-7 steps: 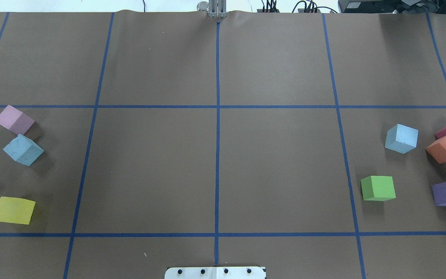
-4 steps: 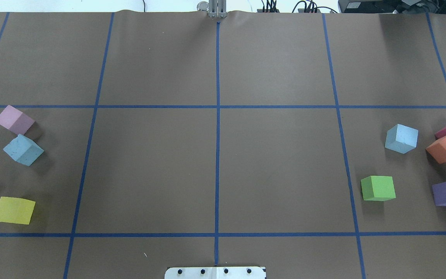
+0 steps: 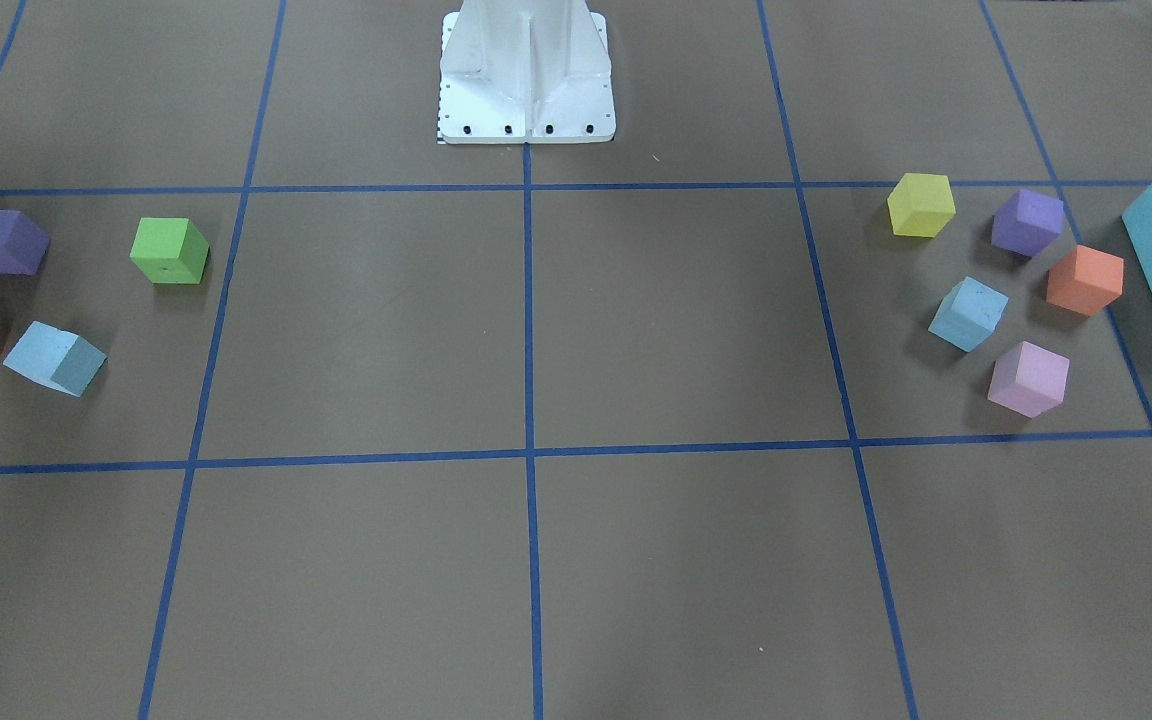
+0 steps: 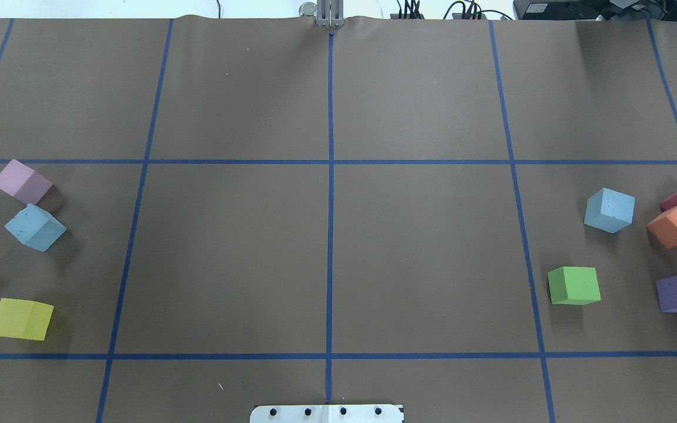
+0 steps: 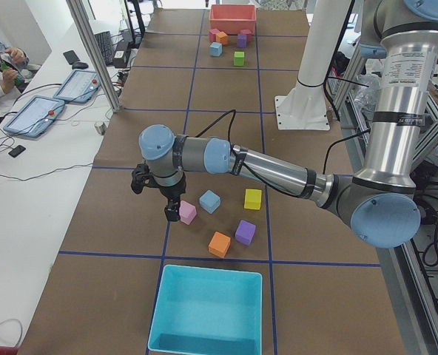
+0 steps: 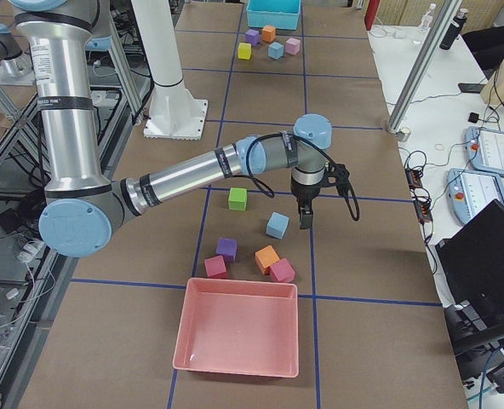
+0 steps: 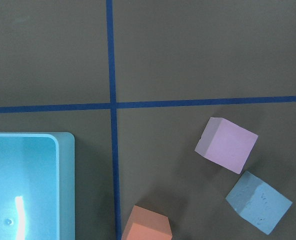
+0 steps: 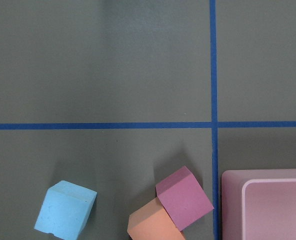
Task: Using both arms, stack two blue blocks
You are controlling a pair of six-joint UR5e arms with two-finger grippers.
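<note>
Left arm (image 5: 271,168) outstretched, right arm (image 6: 184,175) outstretched

Pink cube (image 4: 22,181) crowds left blue block (image 4: 35,227) — right blue block (image 4: 609,210) stands free.

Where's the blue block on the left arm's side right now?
In the overhead view the blue block sits on the table at the far left, close beside the pale pink block, with the yellow block farther off toward the robot's base.
</note>
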